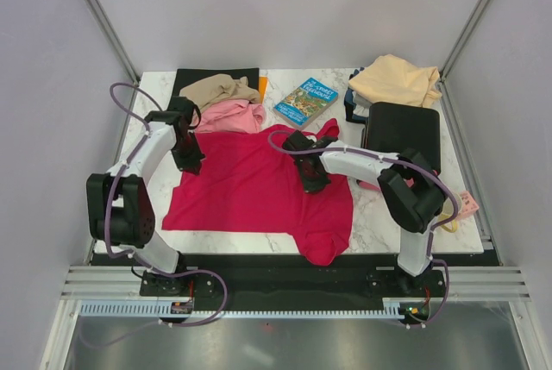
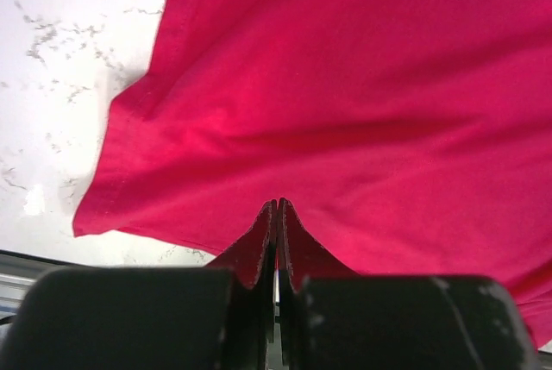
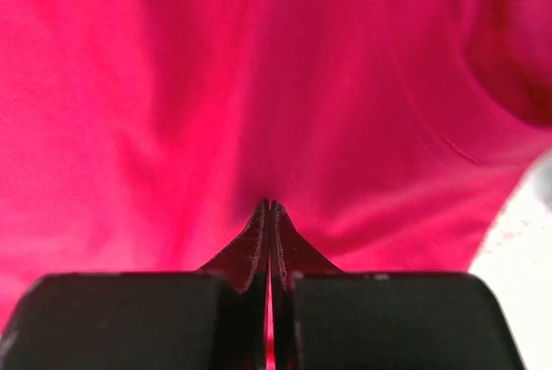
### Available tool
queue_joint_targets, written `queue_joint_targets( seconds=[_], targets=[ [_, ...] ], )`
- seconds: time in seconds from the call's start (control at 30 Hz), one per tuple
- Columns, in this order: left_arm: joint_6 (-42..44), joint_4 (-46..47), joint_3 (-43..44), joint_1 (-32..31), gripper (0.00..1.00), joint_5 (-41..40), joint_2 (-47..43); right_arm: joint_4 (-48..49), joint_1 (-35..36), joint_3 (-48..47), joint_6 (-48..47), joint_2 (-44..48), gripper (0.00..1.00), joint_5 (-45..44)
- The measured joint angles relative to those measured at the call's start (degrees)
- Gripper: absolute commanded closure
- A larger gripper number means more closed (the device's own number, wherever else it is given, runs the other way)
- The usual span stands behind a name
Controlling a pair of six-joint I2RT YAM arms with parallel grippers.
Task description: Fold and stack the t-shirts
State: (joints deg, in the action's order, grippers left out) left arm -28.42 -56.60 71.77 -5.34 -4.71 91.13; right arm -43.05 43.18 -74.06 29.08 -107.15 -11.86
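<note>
Red shirt [image 1: 259,189] lies unfolded mid-table; my left gripper [image 2: 276,204] and right gripper [image 3: 269,204] are shut and empty above it. Pink shirt [image 1: 231,116], tan shirt [image 1: 220,90] and cream shirt [image 1: 397,79] wait crumpled along the far edge.

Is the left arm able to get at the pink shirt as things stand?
Probably yes: the left tool is shut and empty above the red shirt. The pink shirt lies just beyond it, nothing between.

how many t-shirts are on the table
4: crimson shirt spread in the middle, pink shirt bunched behind it at left, tan shirt behind the pink, peach-cream shirt at the far right corner. Others could be hidden.
</note>
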Motion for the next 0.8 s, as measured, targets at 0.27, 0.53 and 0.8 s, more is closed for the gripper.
queue_joint_targets(
  seconds=[0.27, 0.53, 0.8],
  targets=[
    [-0.6, 0.3, -1.0, -4.3, 0.98, 0.9, 5.4, 1.7, -0.6, 0.3, -1.5, -2.5, 1.0, 1.7],
    [-2.6, 1.6, -2.3, -8.4, 0.98, 2.3, 11.4, 4.8, -1.0, 4.7, -0.8, 0.6, 1.0, 4.1],
    [-3.8, 3.5, -6.7, -10.2, 0.98, 3.8, 13.5, 4.7, -1.0, 13.3, 1.9, 7.2, 1.0, 7.9]
  ],
)
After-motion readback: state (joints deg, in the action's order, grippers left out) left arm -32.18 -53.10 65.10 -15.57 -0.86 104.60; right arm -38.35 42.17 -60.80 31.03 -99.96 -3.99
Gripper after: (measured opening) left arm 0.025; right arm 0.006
